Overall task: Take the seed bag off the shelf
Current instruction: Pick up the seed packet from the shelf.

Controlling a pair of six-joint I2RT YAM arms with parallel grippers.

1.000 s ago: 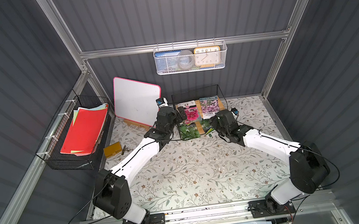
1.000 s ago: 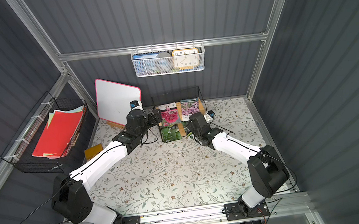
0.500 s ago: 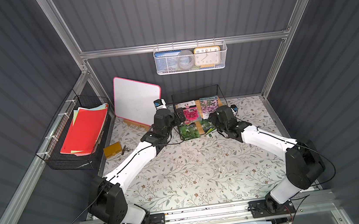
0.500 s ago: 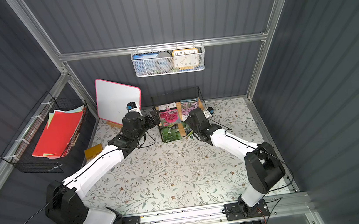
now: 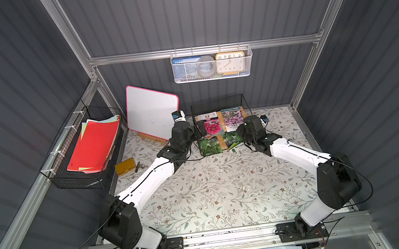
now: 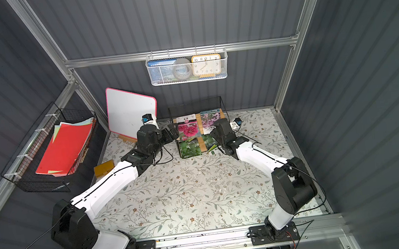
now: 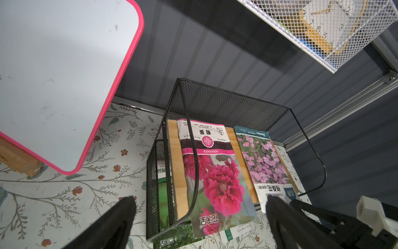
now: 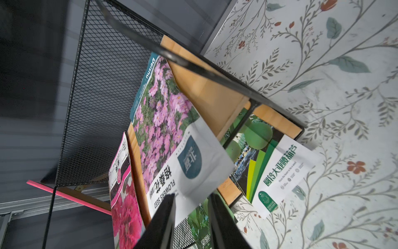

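The shelf (image 5: 217,99) is a black wire rack with two wooden boards, standing against the back wall in both top views (image 6: 195,103). On its upper board lie a purple-flower seed bag (image 5: 232,116) (image 8: 163,120) and a pink hollyhock seed bag (image 5: 210,126) (image 7: 215,179). My right gripper (image 8: 191,196) straddles the purple bag's white front edge, one finger above and one below, still apart with a gap showing. My left gripper (image 7: 201,201) stands wide open in front of the shelf's left corner, holding nothing. Green seed bags (image 8: 280,168) lie on the lower board.
A pink-framed whiteboard (image 5: 151,112) leans on the back wall just left of the shelf. A white mesh basket (image 5: 212,64) with a clock hangs above it. A black wire basket of red papers (image 5: 89,146) hangs on the left wall. A yellow block (image 5: 124,165) lies on the floral mat.
The right gripper's fingers have narrowed around the purple bag's front edge. The right arm has stretched a little further toward the shelf. The left gripper stays wide open.
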